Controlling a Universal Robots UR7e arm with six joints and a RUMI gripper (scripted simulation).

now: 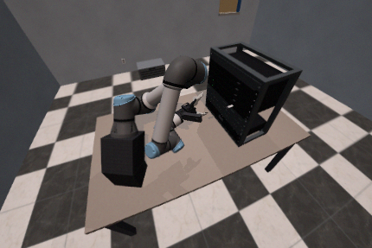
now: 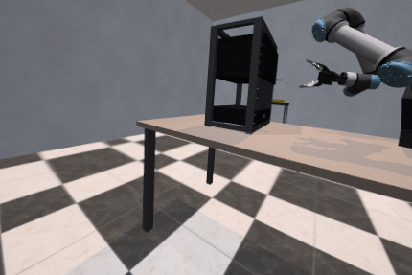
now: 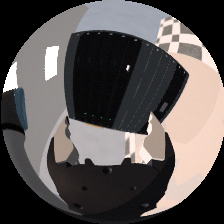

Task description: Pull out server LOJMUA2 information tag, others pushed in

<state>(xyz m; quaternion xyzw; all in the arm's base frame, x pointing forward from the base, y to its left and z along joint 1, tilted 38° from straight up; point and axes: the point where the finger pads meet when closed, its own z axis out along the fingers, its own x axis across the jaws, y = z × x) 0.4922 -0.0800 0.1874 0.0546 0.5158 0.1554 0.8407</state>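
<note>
Rack (image 1: 283,73) stands on the counter (image 1: 225,167), toward its far right end, front face turned to the arm. Tool (image 2: 311,75) hangs in the air facing that front, well apart from it, jaws spread wide with nothing between them.

Rack contents: a stack of dark servers (image 1: 229,86) fills the upper bays; one lower unit (image 2: 232,114) sits at the bottom, with an open gap between. In the top view one small pale tab (image 1: 230,105) shows on the front face, low in the stack, seemingly sticking out a little. The exterior view shows a thin sliver (image 2: 279,80) projecting from the front, probably the same tag. No printed tag is legible from any view.

Handling, as judged: the tags look thin, small and light, likely flexible plastic, sliding straight out along the server depth. Best taken by the front lip, pinched top and bottom, pulled square to the face. The rack is loose on the counter, so any sideways or jerky pull may shift or rock it; push-ins need gentle, centred force.
</note>
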